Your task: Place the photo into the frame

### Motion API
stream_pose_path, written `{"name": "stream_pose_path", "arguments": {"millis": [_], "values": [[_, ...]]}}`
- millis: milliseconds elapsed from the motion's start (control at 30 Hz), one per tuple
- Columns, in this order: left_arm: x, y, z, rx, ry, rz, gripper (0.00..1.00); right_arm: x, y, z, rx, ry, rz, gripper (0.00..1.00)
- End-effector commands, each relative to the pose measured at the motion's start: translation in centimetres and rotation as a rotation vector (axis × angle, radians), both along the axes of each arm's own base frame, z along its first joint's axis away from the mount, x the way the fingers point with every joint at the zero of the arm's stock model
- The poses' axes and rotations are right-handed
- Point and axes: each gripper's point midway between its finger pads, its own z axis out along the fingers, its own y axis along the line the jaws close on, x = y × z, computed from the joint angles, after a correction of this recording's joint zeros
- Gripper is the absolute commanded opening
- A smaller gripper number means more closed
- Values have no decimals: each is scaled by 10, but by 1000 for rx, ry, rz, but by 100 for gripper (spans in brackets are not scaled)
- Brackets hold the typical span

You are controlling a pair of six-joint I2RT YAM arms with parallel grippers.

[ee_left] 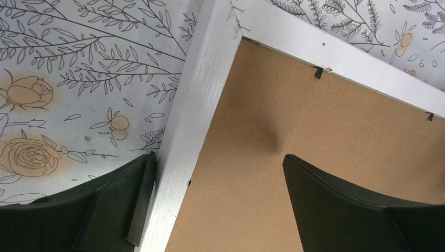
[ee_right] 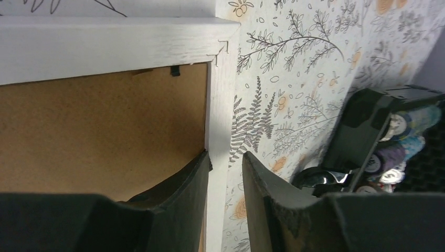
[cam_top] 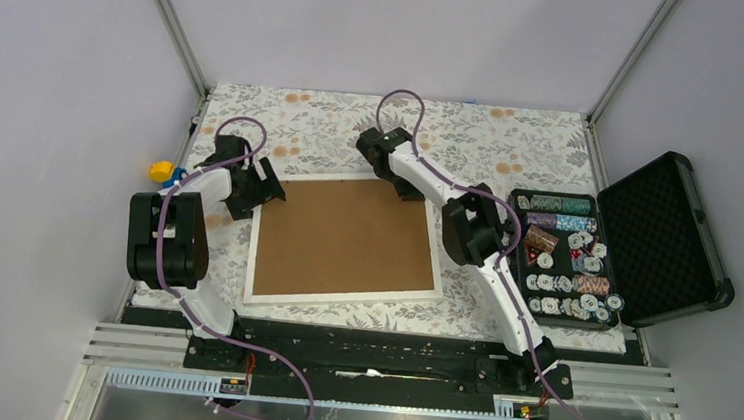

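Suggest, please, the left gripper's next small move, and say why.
Probably close the left gripper on the frame: its open jaws straddle the white rail near a corner, the backing board lies inside, and the right gripper straddles the opposite rail.

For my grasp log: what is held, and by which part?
Left gripper: open, holding nothing. Right gripper straddles the right rail of the white wooden frame near its far corner; clamping cannot be told.
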Motion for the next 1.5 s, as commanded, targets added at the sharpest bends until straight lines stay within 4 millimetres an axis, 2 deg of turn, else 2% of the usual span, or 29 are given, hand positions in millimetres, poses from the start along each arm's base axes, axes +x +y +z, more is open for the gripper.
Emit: {"name": "stream_pose_path", "arguments": {"millis": [0,133,200,233,300,400,433,500,533,600,700,833,1000,1100,1200,1467], "values": [[13,-43,38,-163,-123,-92,96,-50,12,-101,-15,264,-8,42],[13,-40,45,-141,-148,-97,96,-49,22,-99,21,290,36,47],[11,-38,45,-126,-147,-99,97,-44,27,-87,77,262,41,49],[10,-38,45,-124,-146,-106,97,-38,31,-74,130,240,37,51],[10,-41,48,-131,-161,-134,99,-22,45,-36,272,175,48,56],[12,-41,55,-128,-191,-150,99,2,57,45,472,30,69,69],[13,-40,57,-122,-199,-152,99,8,56,78,542,-18,73,72],[13,-37,59,-106,-208,-150,99,12,47,114,629,-56,61,75],[13,-35,59,-93,-209,-145,99,13,36,127,655,-68,45,76],[12,-30,62,-68,-215,-138,99,6,20,139,685,-69,34,76],[13,-24,65,-40,-222,-122,99,-17,3,134,760,-37,23,78],[-1,-23,61,-48,-162,-104,99,-66,-6,113,927,-1,40,77],[-28,-30,55,-103,-81,-76,99,-116,-21,83,1148,61,3,66],[-40,-30,42,-94,-49,-107,99,-129,-33,56,1192,102,-40,57],[-46,-31,29,-89,-17,-137,99,-139,-33,32,1203,177,-62,42],[-49,-34,24,-103,-30,-160,99,-133,-43,8,1146,168,-112,26]]}}
